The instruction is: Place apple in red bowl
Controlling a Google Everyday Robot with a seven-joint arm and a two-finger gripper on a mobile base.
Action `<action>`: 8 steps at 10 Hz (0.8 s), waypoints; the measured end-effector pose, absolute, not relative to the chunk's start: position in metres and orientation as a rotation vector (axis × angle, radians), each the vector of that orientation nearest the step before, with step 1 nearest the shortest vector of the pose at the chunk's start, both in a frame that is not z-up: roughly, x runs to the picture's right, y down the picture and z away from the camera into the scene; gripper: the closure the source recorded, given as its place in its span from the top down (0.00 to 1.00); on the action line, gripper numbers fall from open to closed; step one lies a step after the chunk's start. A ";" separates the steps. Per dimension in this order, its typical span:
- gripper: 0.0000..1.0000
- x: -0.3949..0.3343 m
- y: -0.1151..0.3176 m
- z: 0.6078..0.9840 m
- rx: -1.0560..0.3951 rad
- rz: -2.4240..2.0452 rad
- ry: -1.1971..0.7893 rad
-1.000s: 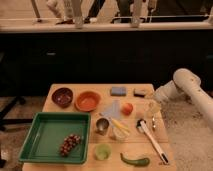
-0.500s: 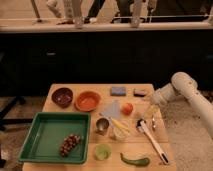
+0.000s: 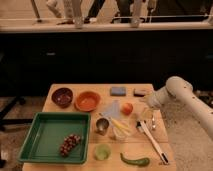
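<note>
The apple (image 3: 127,108), small and orange-red, lies on the wooden table (image 3: 75,87) right of centre. The red bowl (image 3: 87,100), shallow and bright orange-red, stands to the apple's left, next to a darker maroon bowl (image 3: 62,96). My gripper (image 3: 146,101) is at the end of the white arm that reaches in from the right. It hangs over the table just right of the apple, apart from it. Nothing shows in its grasp.
A green tray (image 3: 47,135) with dark grapes (image 3: 70,144) takes the front left. A metal cup (image 3: 102,125), a yellow item (image 3: 120,128), a small green cup (image 3: 102,151), a green pepper (image 3: 135,161), a white utensil (image 3: 152,140), a blue sponge (image 3: 118,91) and a dark block (image 3: 141,92) surround the apple.
The arm has moved left and slightly down, bringing the gripper closer to the apple. The apple and bowls have not moved.
</note>
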State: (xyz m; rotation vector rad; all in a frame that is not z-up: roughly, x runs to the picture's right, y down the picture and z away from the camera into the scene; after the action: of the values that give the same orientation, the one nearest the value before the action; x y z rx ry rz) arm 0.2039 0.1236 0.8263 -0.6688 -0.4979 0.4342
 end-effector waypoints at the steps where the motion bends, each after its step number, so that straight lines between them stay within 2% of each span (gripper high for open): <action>1: 0.80 0.198 0.124 0.830 -0.674 0.428 -0.498; 8: 0.80 0.174 0.126 0.859 -0.677 0.416 -0.449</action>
State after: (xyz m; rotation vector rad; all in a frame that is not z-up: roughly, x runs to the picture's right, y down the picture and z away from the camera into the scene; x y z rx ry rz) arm 0.1738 0.1261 0.8593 -0.6774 -0.4491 0.4159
